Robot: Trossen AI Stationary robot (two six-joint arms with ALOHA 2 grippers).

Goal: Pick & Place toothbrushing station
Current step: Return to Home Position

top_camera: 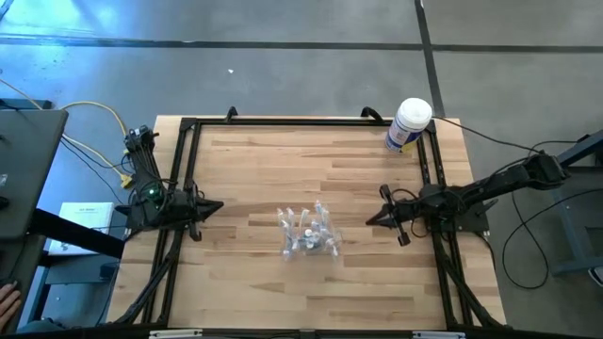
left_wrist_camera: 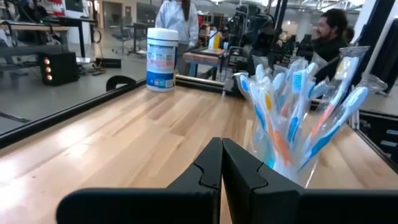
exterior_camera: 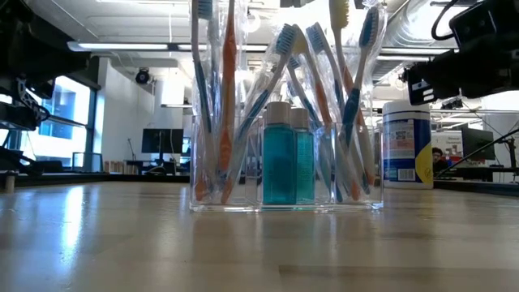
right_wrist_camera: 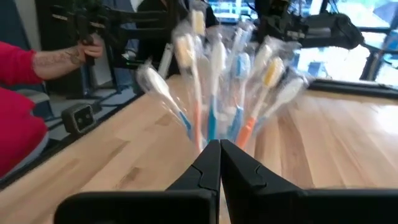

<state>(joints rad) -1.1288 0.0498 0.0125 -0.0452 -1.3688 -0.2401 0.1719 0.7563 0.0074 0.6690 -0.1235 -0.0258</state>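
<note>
Logged toothbrushing station (top_camera: pixel 308 235) upright near mid-table, between the two arms and touching neither. Counted it full: wrapped toothbrushes (exterior_camera: pixel 223 89) bristles-up in the outer compartments, two blue-green bottles (exterior_camera: pixel 285 158) in the middle one. Found left gripper (top_camera: pixel 215 205) raised at the left side of the table (top_camera: pixel 254 160), tips aimed at the station, well apart from it; fingers pressed together, holding nothing. Found right gripper (top_camera: pixel 374 218) mirrored on the right side, nearer the station yet clear of it; fingers likewise closed on nothing. Noted white tub (top_camera: pixel 408 124) at the far right corner, away from both arms. Saw no loose toothbrush on the wood. Judged loading finished and the step in hand as the return to home. Expect next move to need only retraction: draw both arms back and fold them, keeping the tips off the leaning brush heads to avoid tipping the light station. Noted people (left_wrist_camera: pixel 177 15) beyond the table in the wrist views, none reaching over it
</note>
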